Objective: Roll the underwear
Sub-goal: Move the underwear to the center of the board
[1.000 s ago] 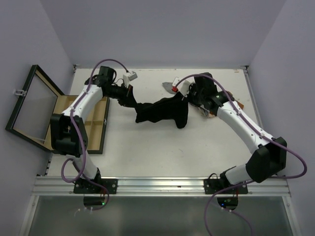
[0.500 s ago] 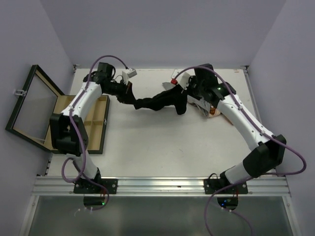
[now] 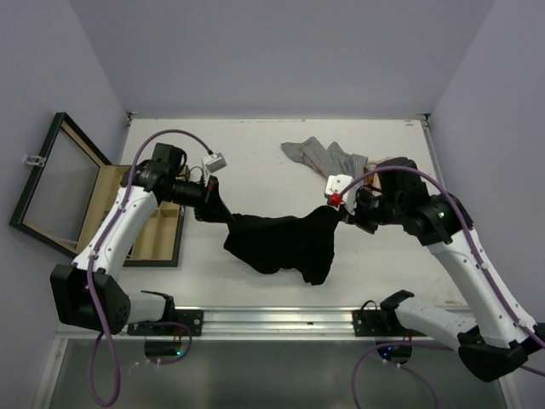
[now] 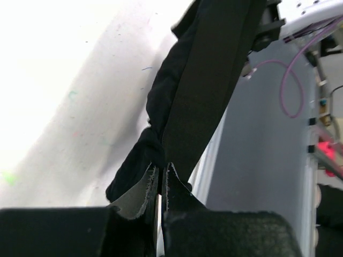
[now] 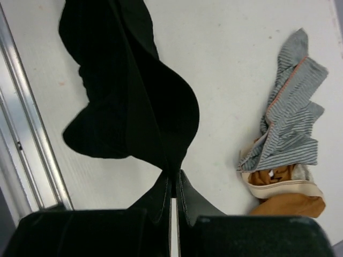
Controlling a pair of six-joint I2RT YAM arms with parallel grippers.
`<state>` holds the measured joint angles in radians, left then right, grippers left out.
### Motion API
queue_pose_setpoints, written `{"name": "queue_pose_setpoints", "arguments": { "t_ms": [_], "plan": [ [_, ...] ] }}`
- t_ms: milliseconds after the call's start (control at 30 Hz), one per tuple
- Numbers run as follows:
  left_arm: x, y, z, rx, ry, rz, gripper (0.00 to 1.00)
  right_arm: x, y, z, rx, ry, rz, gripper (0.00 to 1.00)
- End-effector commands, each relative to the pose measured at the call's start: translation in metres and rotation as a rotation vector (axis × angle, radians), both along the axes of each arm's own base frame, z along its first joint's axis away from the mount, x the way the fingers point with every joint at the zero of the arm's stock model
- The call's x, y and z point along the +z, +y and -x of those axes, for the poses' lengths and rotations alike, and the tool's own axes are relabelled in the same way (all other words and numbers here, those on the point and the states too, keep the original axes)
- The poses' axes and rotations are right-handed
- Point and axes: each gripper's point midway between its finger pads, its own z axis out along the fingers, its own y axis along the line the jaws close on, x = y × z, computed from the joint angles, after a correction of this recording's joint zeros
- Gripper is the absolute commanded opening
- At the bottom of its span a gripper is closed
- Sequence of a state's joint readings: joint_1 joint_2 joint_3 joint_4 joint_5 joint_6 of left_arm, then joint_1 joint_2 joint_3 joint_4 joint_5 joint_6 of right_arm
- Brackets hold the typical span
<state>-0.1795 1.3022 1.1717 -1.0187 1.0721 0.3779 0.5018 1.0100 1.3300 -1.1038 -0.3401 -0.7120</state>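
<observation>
A black underwear (image 3: 281, 243) hangs stretched between my two grippers above the near middle of the table. My left gripper (image 3: 217, 207) is shut on its left corner, and my right gripper (image 3: 341, 209) is shut on its right corner. In the left wrist view the fingertips (image 4: 161, 170) pinch the black cloth (image 4: 198, 91), which runs away as a taut band. The right wrist view shows the gripper (image 5: 174, 174) pinching the cloth (image 5: 128, 101), which sags in folds. A grey striped underwear (image 3: 324, 155) lies at the back, and beside it an orange-brown one (image 5: 286, 201).
A compartmented wooden box (image 3: 162, 239) sits at the left table edge with its glass lid (image 3: 55, 183) swung open to the left. A metal rail (image 3: 281, 319) runs along the near edge, just below the hanging cloth.
Both arms have drawn back from the far middle toward the near edge, carrying the black underwear with them. It now hangs wider between the grippers. The striped piece is uncovered.
</observation>
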Motion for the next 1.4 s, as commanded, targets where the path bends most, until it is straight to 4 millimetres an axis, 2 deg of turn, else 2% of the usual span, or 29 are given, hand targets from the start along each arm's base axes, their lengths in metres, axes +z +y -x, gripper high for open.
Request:
{"name": "queue_pose_setpoints", "arguments": {
  "t_ms": [0,33,67,133,167,200,233,267,333,400,433,467,500,533,567,600,633,667,700,733,800,833,900,933,1033,1100,1167,1200,1367],
  "plan": [
    [-0.015,-0.014,-0.008,0.018,0.18,0.057,0.0,-0.042,0.006,-0.007,-0.006,0.154,0.055,0.0],
    [-0.019,-0.017,-0.016,0.05,0.243,0.059,0.0,-0.052,0.009,-0.015,-0.011,0.175,0.073,0.0],
    [-0.029,-0.019,-0.033,0.066,0.272,0.042,0.0,-0.071,0.013,-0.028,-0.021,0.226,0.113,0.0],
    [-0.03,-0.023,-0.056,0.096,0.315,0.068,0.0,-0.091,0.021,-0.05,-0.034,0.268,0.139,0.01],
    [-0.037,-0.027,-0.074,0.11,0.361,0.085,0.16,-0.111,0.029,-0.065,-0.042,0.343,0.159,0.03],
    [-0.034,-0.033,-0.09,0.106,0.356,0.128,0.24,-0.119,0.032,-0.076,-0.066,0.379,0.16,0.06],
    [-0.036,-0.037,-0.114,0.14,0.411,0.14,0.34,-0.123,0.035,-0.088,-0.094,0.405,0.156,0.16],
    [-0.034,-0.038,-0.137,0.16,0.365,0.166,0.41,-0.133,0.038,-0.112,-0.16,0.476,0.129,0.21],
    [-0.024,-0.035,-0.175,0.226,0.38,0.196,0.5,-0.134,0.034,-0.141,-0.251,0.521,0.094,0.34],
    [-0.009,-0.007,-0.212,0.332,0.303,0.235,0.6,-0.11,0.004,-0.193,-0.442,0.529,-0.009,0.4],
    [-0.006,-0.006,-0.215,0.344,0.279,0.234,0.63,-0.106,0.006,-0.199,-0.437,0.516,-0.021,0.4],
    [-0.005,0.012,-0.224,0.391,0.244,0.233,0.64,-0.105,-0.013,-0.206,-0.506,0.531,-0.037,0.4],
    [-0.008,0.022,-0.226,0.405,0.181,0.21,0.64,-0.099,-0.021,-0.207,-0.526,0.511,-0.036,0.4],
    [-0.01,0.026,-0.219,0.412,0.147,0.183,0.64,-0.097,-0.024,-0.204,-0.529,0.504,-0.037,0.39],
    [-0.019,0.043,-0.212,0.442,0.156,0.141,0.63,-0.103,-0.025,-0.193,-0.518,0.523,-0.026,0.38],
    [-0.032,0.051,-0.21,0.411,0.036,0.054,0.62,-0.095,-0.022,-0.182,-0.498,0.517,-0.049,0.36],
    [-0.038,0.053,-0.198,0.39,-0.004,0.009,0.6,-0.107,-0.016,-0.161,-0.468,0.588,-0.065,0.34],
    [-0.046,0.052,-0.191,0.369,-0.035,-0.034,0.6,-0.11,-0.008,-0.15,-0.444,0.608,-0.071,0.33],
    [-0.059,0.062,-0.186,0.338,-0.112,-0.116,0.59,-0.116,-0.004,-0.139,-0.426,0.63,-0.063,0.32],
    [-0.064,0.05,-0.17,0.275,-0.144,-0.14,0.59,-0.127,0.003,-0.118,-0.392,0.666,-0.041,0.3],
    [-0.076,0.054,-0.164,0.241,-0.222,-0.228,0.58,-0.138,0.01,-0.107,-0.372,0.676,-0.039,0.26],
    [-0.081,0.044,-0.16,0.202,-0.246,-0.256,0.57,-0.148,0.014,-0.093,-0.36,0.702,-0.028,0.25],
    [-0.09,0.04,-0.159,0.161,-0.305,-0.334,0.55,-0.158,0.021,-0.092,-0.358,0.695,-0.034,0.23],
    [-0.097,0.026,-0.152,0.117,-0.315,-0.349,0.55,-0.168,0.024,-0.086,-0.353,0.717,-0.018,0.23],
    [-0.105,0.011,-0.156,0.074,-0.378,-0.362,0.59,-0.182,0.023,-0.097,-0.382,0.686,0.002,0.23],
    [-0.102,0.009,-0.169,0.038,-0.475,-0.361,0.62,-0.19,0.019,-0.11,-0.403,0.638,0.025,0.23],
    [-0.112,0.006,-0.168,-0.033,-0.493,-0.356,0.63,-0.199,0.016,-0.118,-0.402,0.612,0.049,0.24],
    [-0.109,0.005,-0.173,-0.091,-0.554,-0.357,0.63,-0.203,0.011,-0.121,-0.411,0.597,0.076,0.24],
    [-0.144,0.003,-0.173,-0.211,-0.479,-0.365,0.64,-0.231,0.0,-0.125,-0.431,0.613,0.167,0.24]
  ]
}}
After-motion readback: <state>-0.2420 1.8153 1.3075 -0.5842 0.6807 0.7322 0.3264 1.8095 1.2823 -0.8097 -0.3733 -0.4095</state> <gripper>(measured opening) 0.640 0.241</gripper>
